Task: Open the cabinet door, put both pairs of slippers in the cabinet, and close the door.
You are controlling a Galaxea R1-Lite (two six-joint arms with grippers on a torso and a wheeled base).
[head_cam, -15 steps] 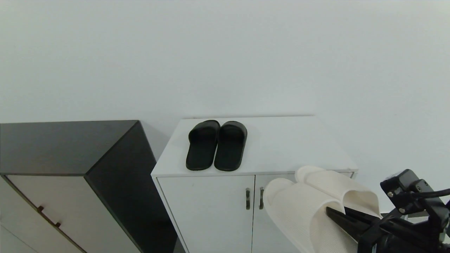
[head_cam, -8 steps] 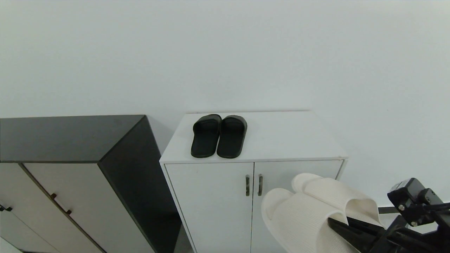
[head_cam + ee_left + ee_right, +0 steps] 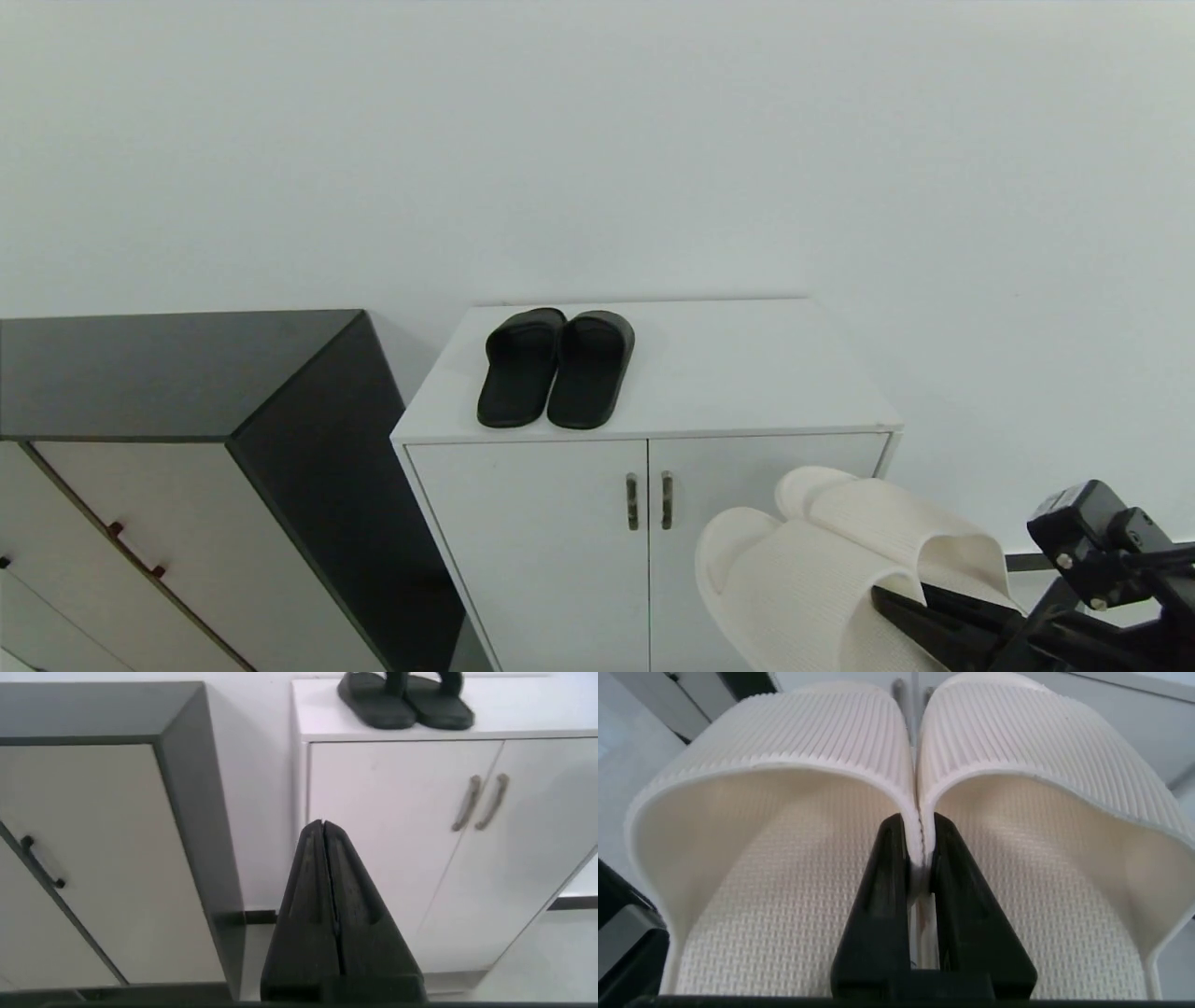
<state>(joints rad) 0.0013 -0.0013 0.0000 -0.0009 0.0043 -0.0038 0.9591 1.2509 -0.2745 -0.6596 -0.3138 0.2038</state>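
A pair of black slippers lies side by side on top of the white cabinet, toward its left; the pair shows again in the left wrist view. Both cabinet doors are closed, with two metal handles at the centre seam. My right gripper is shut on the pair of cream slippers, pinching their two inner straps together. It holds the cream pair in the air in front of the right door. My left gripper is shut on nothing, low and in front of the left door.
A black-topped cabinet with pale doors stands close to the left of the white one, with a narrow gap between them. A plain white wall runs behind both. Floor shows at the foot of the cabinets.
The whole head picture has shifted, so the camera moved; the cabinets now sit a little further left. The cream slippers stay in my right gripper, still in front of the right door.
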